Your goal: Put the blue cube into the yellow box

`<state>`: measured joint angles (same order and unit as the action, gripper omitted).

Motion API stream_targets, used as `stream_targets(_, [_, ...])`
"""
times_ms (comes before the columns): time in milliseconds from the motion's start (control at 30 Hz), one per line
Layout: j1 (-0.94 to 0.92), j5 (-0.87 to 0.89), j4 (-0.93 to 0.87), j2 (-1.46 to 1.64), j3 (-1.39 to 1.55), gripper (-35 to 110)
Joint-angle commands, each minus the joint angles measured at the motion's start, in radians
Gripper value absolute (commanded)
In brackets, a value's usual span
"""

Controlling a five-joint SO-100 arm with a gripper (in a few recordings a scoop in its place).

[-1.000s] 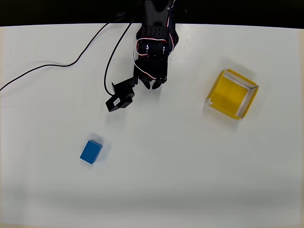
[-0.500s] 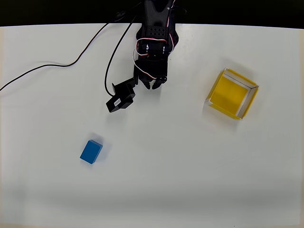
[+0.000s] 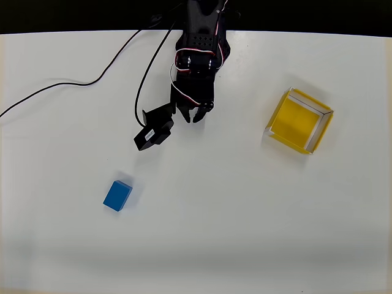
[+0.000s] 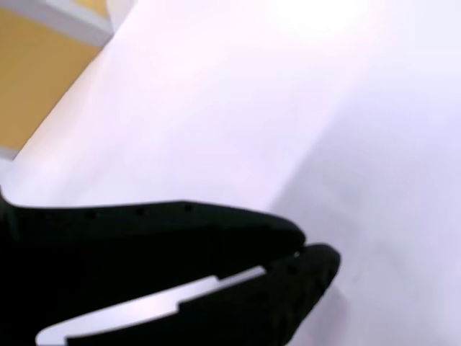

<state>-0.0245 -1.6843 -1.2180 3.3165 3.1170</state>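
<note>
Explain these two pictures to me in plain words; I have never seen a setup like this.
The black machine is a small robot arm bolted at the far edge of a white table. One picture looks straight down from above. The other comes from a camera riding on the arm's wrist, so its two black fingers fill the bottom, nearly closed, holding nothing. On the table lie a blue cube, toward the lower left in the overhead view, and a yellow box at the right. A black cable trails off to the left.
</note>
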Motion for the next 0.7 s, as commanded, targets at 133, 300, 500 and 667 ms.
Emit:
stream_targets(133, [-0.086, -0.025, 0.272, -0.114, -0.072, 2])
stream_targets(300, [-0.161, 0.038, 0.46, -0.38, -0.293, 9])
stream_targets(500, [-0.273, 0.225, 0.64, -0.643, -0.491, 23])
stream_targets(667, [-0.38, 0.276, 0.805, -0.822, -0.546, 38])
